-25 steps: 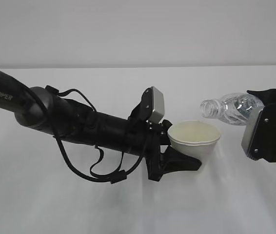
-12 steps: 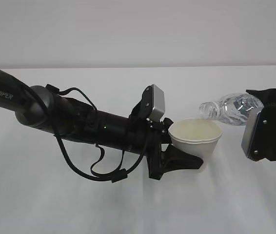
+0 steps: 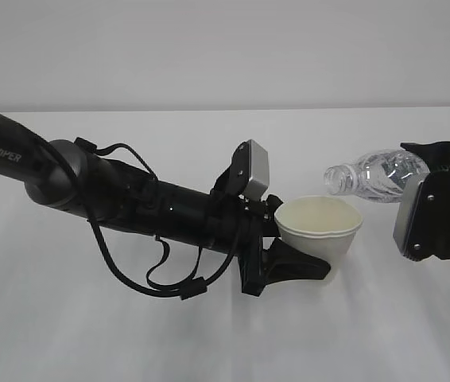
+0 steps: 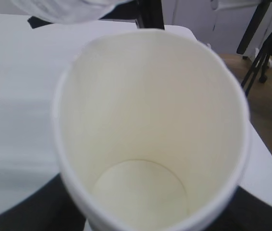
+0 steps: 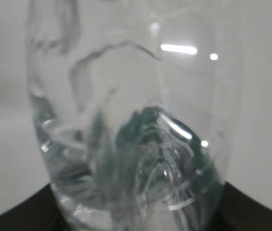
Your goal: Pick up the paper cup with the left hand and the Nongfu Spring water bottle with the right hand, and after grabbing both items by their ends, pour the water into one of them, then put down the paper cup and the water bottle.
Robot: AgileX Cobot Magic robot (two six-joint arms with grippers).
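The paper cup (image 3: 319,231) sits upright in the left hand (image 3: 289,259) — its jaws clasp the cup's base. Just right and above, the Nongfu Spring water bottle (image 3: 374,175) (lying near-horizontal, neck over the rim) is clamped by the right hand (image 3: 436,208).

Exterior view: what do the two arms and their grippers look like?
The left arm is thick, round and black, marked PIPER in white, with loose black cables looping beneath. Its black left gripper carries a grey box. The right gripper is black too, with a grey rectangular box.
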